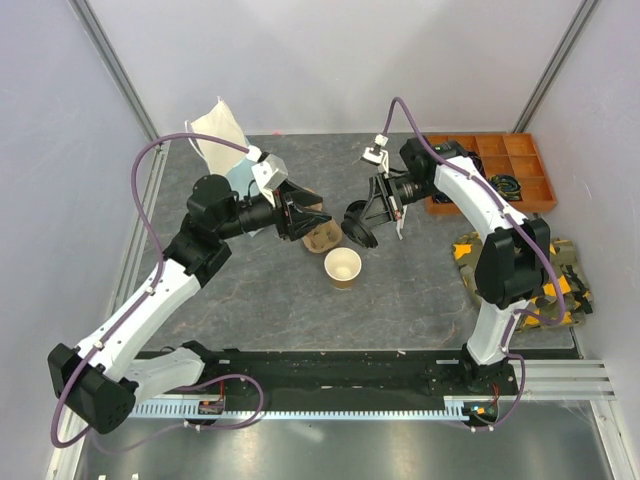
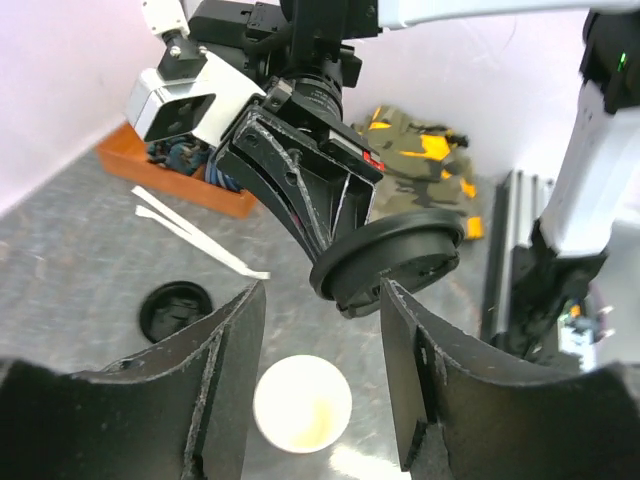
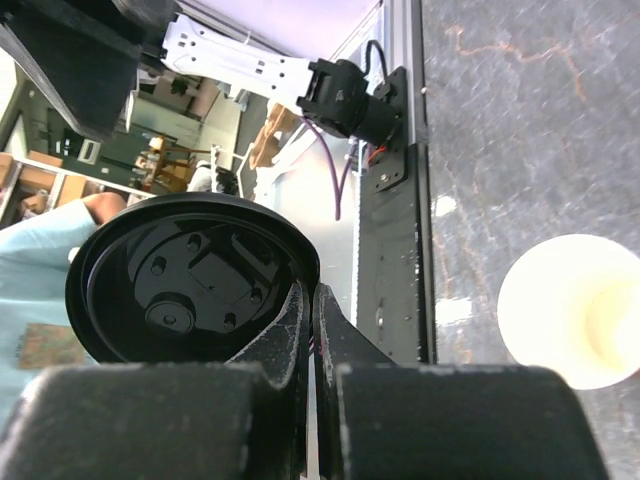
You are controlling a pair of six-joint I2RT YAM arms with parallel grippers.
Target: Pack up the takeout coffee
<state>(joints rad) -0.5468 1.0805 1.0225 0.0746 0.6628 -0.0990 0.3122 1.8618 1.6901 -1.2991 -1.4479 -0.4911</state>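
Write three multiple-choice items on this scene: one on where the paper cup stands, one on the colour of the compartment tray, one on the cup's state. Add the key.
1. In the top view, the cup stands:
A. at the far left corner of the table
B. near the middle of the table
C. at the far right corner of the table

2. The compartment tray is:
A. orange
B. green
C. white

3. The cup is:
A. capped
B. lying on its side
C. upright and open-topped

Key:
1 B: it sits on the grey top between the two arms, away from the corners.
2 A: its walls and dividers are orange in the top view.
3 C: its cream inside shows from above, and the black lid is pinched in the right gripper, off the cup.
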